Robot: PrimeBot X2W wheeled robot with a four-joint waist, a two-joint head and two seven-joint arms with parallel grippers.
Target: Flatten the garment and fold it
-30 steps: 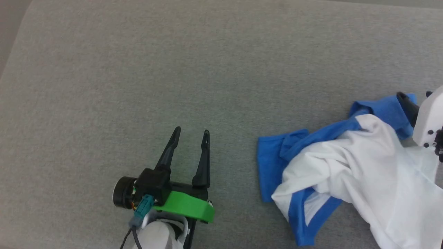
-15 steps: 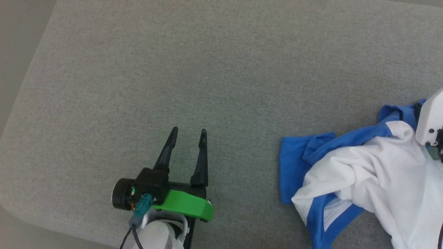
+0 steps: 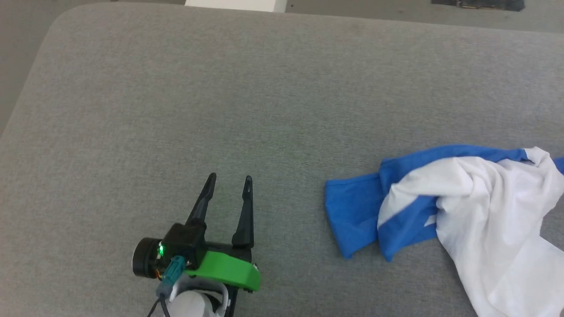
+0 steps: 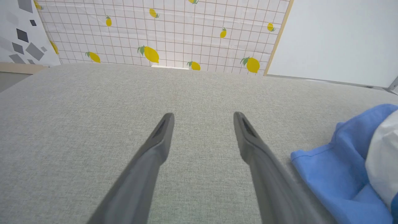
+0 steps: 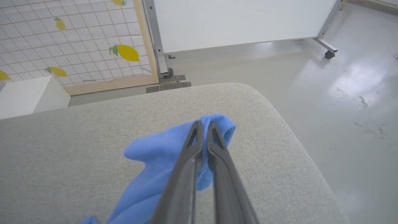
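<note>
- Cloth: a blue fold of the garment [image 5: 149,158] is clamped between the tips of the right gripper [image 5: 203,125], probably to drag the shirt flat.
- Jaws of the left gripper [image 3: 229,178] stand wide apart and empty; the crumpled heap lies to its right on the grey cushion [image 3: 220,88], leaving it free for another edge.

No readable text, labels, brands, numbers anywhere.

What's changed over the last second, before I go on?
The right gripper closed on a blue fold of the garment; its upper blue edge now runs pulled out rightward. The left gripper stays open above the gray table, off the garment. The head view shifted.
</note>
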